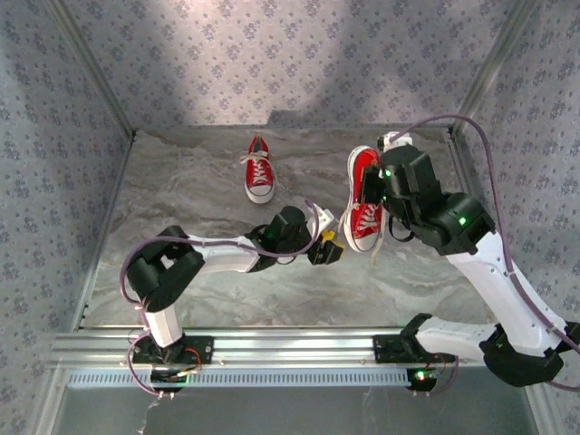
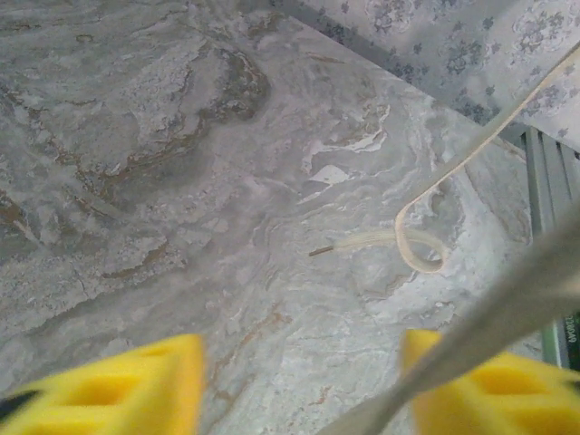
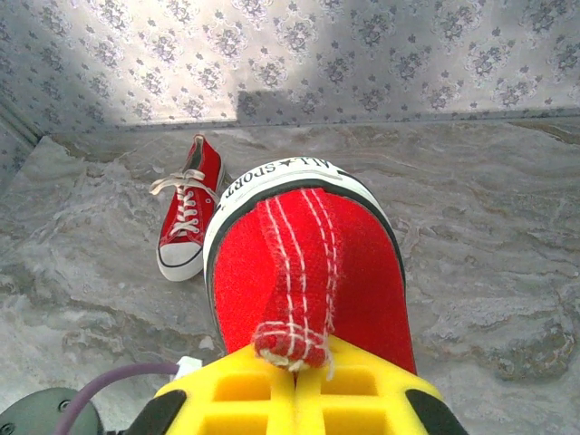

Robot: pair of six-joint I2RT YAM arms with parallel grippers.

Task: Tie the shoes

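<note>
1. Right gripper [image 3: 294, 367] clamped on near shoe's [image 3: 308, 263] heel tab [image 3: 292, 335]; a tug could tip it.
2. Left gripper [image 2: 304, 385] part-open, holding nothing. Lace [image 2: 494, 313] crosses 1 finger [image 2: 517, 403]; we may close on air.
3. 2nd shoe [image 1: 259, 174] sits well apart.
</note>
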